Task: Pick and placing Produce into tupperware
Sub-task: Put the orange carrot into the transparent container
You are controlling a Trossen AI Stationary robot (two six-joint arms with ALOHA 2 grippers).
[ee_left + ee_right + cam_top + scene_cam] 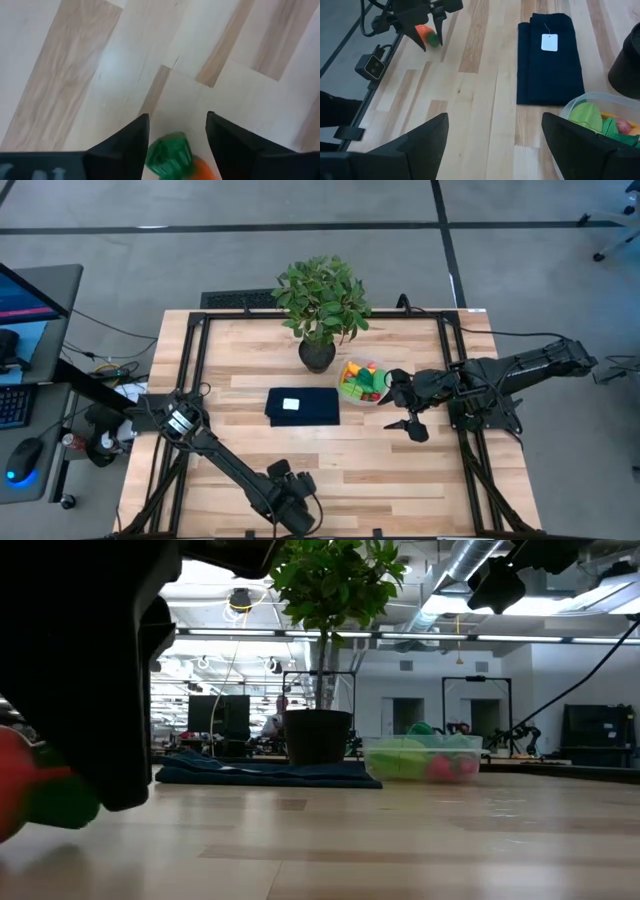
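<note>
A carrot is sitting between the left gripper's fingers, a folded blue cloth is lying beside the clear tub.
</note>
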